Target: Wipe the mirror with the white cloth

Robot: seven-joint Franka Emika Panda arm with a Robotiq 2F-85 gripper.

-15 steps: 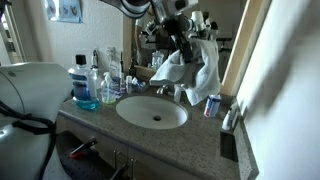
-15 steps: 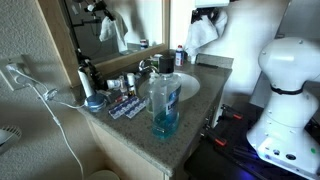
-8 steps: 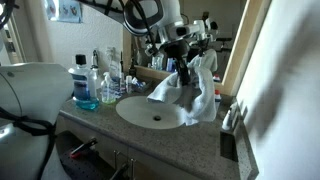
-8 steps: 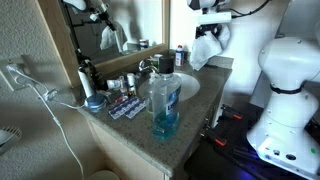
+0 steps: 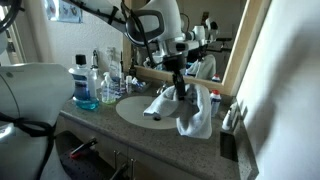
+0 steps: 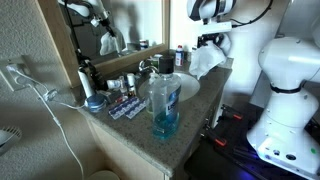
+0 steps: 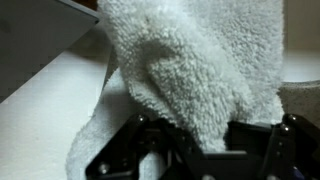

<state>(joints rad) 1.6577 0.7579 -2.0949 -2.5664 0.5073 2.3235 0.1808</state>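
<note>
The white cloth (image 5: 192, 108) hangs from my gripper (image 5: 179, 88) and its lower end is just above the counter by the sink in an exterior view. It also shows in an exterior view (image 6: 205, 62) near the basin's far side. In the wrist view the cloth (image 7: 200, 70) fills the frame and is pinched between my black jaws (image 7: 205, 140). The mirror (image 5: 215, 40) stands behind the sink, and shows as well in an exterior view (image 6: 115, 25). My gripper is low, away from the glass.
A white sink basin (image 5: 135, 115) is set in a speckled counter (image 5: 150, 140). A blue mouthwash bottle (image 5: 84, 84) and several toiletries stand at one end; the bottle is close to the camera in an exterior view (image 6: 165, 100). A small can (image 5: 213, 104) sits by the cloth.
My gripper has come down from in front of the mirror toward the counter with the cloth in it. The cloth's lower end now hangs by the sink.
</note>
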